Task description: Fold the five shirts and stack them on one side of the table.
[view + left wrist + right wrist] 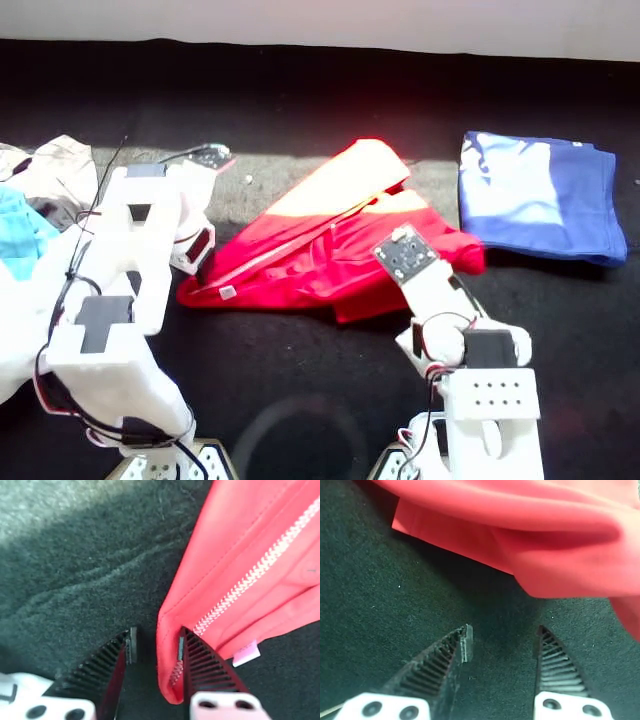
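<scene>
A red shirt [330,250] with a zipper [260,567] lies crumpled in the middle of the black table. My left gripper [156,645] stands open at its left corner, and the red hem [167,630] runs between the fingers beside a white tag [246,655]. In the high view the left gripper [192,262] is down on the table at that corner. My right gripper [504,634] is open over bare black cloth, a little short of the red shirt's [530,540] near edge, with nothing between its fingers. A folded blue shirt [540,195] lies at the right.
At the left edge lie a beige shirt [55,170], a cyan shirt [20,235] and white cloth [12,340], partly hidden by the left arm. The black table cloth [300,100] stretches bare at the back and in front of the red shirt.
</scene>
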Controlling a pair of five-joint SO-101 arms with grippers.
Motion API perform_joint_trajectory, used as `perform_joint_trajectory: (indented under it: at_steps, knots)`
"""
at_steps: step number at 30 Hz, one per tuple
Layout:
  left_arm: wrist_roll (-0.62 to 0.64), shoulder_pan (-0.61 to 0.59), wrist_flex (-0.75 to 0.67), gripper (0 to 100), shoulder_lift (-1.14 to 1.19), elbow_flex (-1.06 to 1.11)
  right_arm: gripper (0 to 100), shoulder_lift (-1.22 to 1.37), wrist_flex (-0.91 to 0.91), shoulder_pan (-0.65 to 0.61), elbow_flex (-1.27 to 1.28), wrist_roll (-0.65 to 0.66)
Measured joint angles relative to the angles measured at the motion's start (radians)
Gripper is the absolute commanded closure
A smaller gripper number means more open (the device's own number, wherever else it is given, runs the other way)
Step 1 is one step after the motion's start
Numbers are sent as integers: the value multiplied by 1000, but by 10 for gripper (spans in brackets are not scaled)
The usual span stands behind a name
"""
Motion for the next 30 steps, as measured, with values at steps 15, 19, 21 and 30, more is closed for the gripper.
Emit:
perform_joint_trajectory:
  at_steps: [15,19,21,30]
  knots:
    - [31,-141,63,947,43,-242,797,-91,0,0,118,0]
    - [31,-123,278,867,43,-305,797,-91,0,0,118,0]
    - [14,-87,396,864,43,-318,797,-91,0,0,118,0]
    - [-130,44,497,864,41,-213,797,-92,0,0,123,0]
